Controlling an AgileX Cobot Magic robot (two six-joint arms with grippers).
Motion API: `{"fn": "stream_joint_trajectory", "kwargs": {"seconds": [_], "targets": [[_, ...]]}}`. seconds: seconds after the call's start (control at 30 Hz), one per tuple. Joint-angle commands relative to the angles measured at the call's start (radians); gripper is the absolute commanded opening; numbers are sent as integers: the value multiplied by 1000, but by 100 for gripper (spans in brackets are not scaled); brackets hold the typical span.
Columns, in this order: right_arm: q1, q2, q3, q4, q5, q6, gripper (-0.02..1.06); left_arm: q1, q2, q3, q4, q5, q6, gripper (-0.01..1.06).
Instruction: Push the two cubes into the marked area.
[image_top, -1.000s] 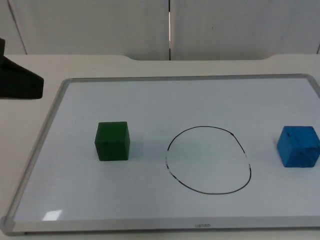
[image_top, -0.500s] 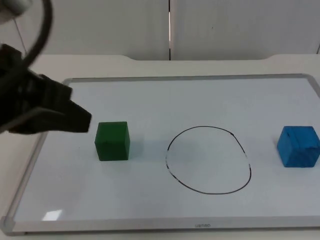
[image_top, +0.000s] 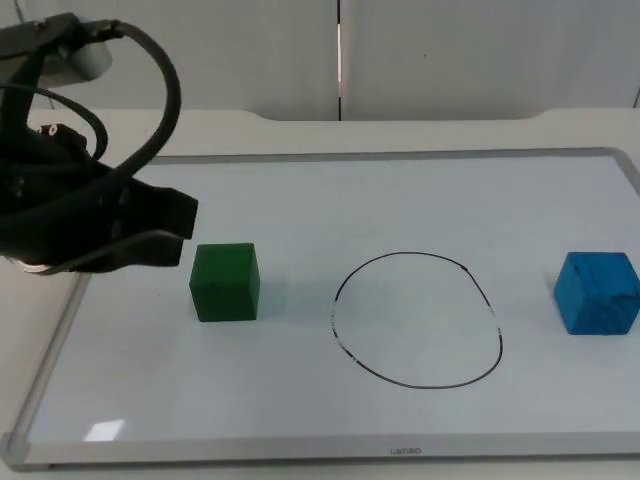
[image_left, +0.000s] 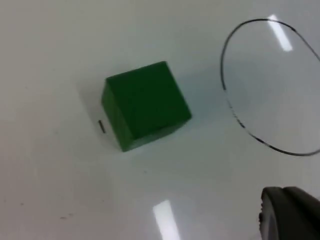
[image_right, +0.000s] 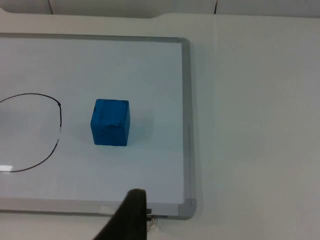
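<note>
A green cube (image_top: 225, 281) sits on the left half of a whiteboard (image_top: 370, 155), left of a hand-drawn black oval (image_top: 416, 319). A blue cube (image_top: 598, 291) rests near the board's right edge, right of the oval. Both cubes lie outside the line. My left gripper (image_top: 185, 232) hovers just left of the green cube, a small gap away. In the left wrist view the green cube (image_left: 145, 104) lies close below, with part of the oval (image_left: 270, 85) beyond it. My right gripper (image_right: 129, 215) waits off the board, looking onto the blue cube (image_right: 110, 121).
The whiteboard's raised metal frame (image_right: 186, 125) runs about a cube's width from the blue cube. White table top (image_right: 250, 125) surrounds the board, and a grey partition wall (image_top: 450, 50) stands behind it.
The left arm has swung in from the left edge over the board's rim and now stands beside the green cube. Neither cube has moved.
</note>
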Motion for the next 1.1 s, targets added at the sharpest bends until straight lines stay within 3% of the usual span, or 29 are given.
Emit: {"fn": "stream_joint_trajectory", "kwargs": {"seconds": [0.0,0.2,0.43,1.07], "targets": [[-4,-4,7,-4,-11,-1,105,-6,22,-15,-37,-34,0,0],[-4,-4,7,-4,-11,-1,105,-6,81,-54,-49,-56,0,0],[-4,-4,7,-4,-11,-1,105,-6,155,-76,-49,-184,0,0],[-4,-4,7,-4,-11,-1,105,1,355,-135,-42,-301,2,0]]}}
